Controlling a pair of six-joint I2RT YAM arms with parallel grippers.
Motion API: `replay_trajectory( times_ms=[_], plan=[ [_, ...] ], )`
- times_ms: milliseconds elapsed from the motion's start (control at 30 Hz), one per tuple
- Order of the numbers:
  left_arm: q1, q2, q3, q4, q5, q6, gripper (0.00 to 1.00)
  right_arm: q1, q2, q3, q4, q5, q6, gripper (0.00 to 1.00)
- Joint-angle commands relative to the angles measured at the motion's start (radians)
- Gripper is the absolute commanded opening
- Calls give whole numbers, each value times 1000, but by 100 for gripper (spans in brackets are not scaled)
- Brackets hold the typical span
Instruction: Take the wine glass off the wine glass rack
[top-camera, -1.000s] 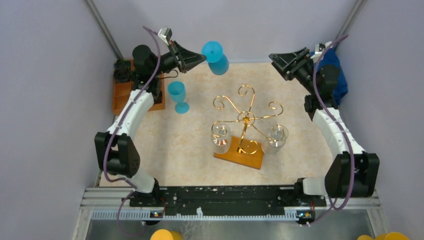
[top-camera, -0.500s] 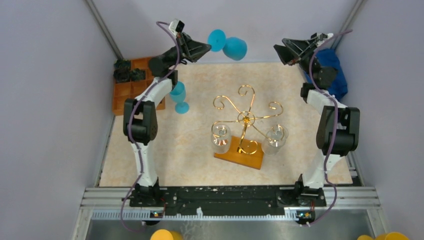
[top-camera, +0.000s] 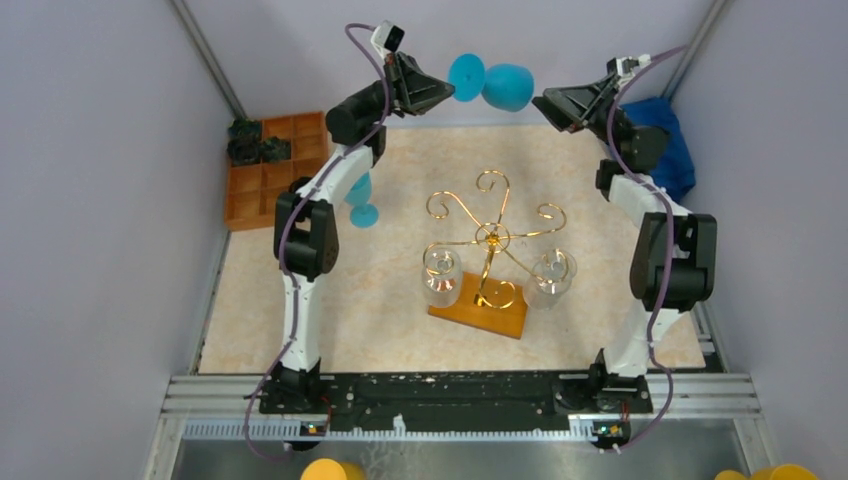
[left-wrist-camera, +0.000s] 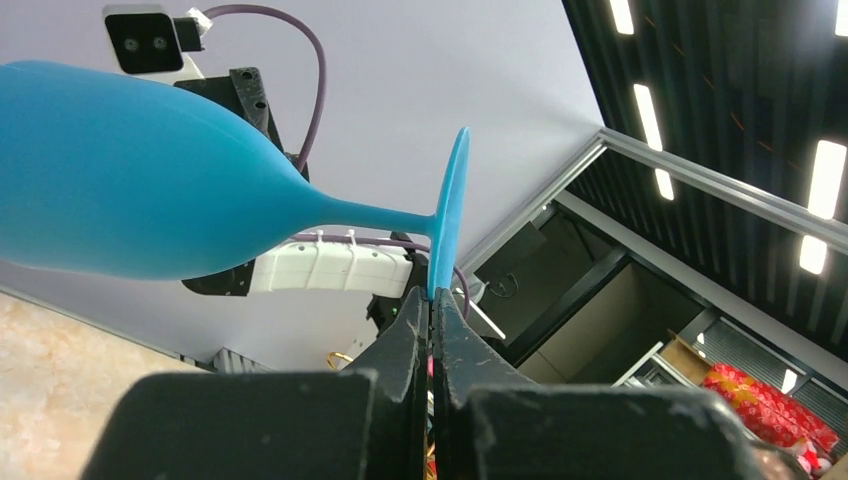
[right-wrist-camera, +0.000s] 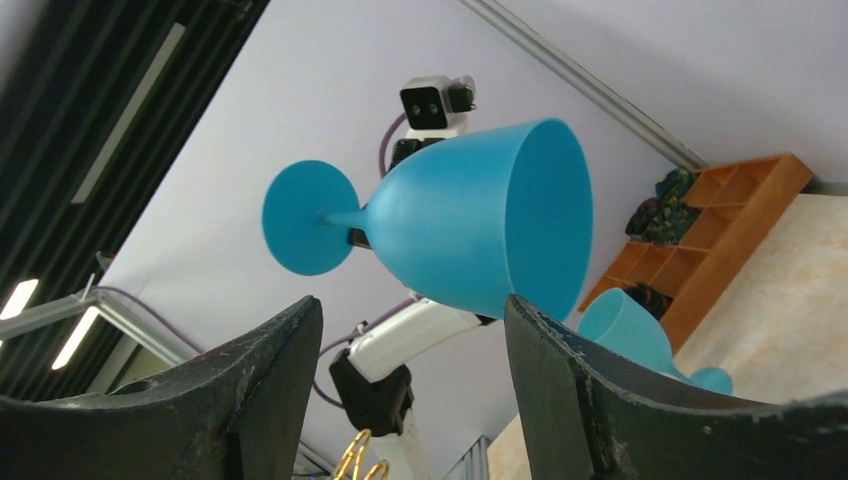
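Observation:
A blue wine glass (top-camera: 505, 87) lies on its side in the air over the table's back edge. My left gripper (top-camera: 448, 92) is shut on the rim of its round foot (left-wrist-camera: 450, 210), bowl (left-wrist-camera: 150, 190) pointing away. My right gripper (top-camera: 540, 103) stands open just right of the bowl, whose mouth (right-wrist-camera: 480, 230) faces its spread fingers (right-wrist-camera: 270, 360) without touching. The gold wine glass rack (top-camera: 490, 238) stands mid-table on its orange-brown base (top-camera: 510, 322). Two clear glasses (top-camera: 441, 275) (top-camera: 550, 277) hang from its near arms.
A second blue glass (top-camera: 358, 200) stands on the table beside the left arm. An orange compartment tray (top-camera: 268, 170) with dark items sits at the back left. A blue cloth (top-camera: 665, 140) lies at the back right. Pale lavender walls close in three sides.
The left arm rose and swung right, tipping the blue glass onto its side. The right gripper moved left toward the bowl and narrowed a little.

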Motion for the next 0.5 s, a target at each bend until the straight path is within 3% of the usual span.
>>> replay_trajectory(
  times_ms=[0,367,467],
  plan=[
    [4,-2,22,30,5,-155,0,18,-10,54,-104,-25,-153,67],
    [-12,-26,-20,16,32,-143,0,66,99,152,-57,-22,-99,66],
    [-17,-15,-34,34,30,-155,0,91,148,204,29,-19,-19,61]
  ],
)
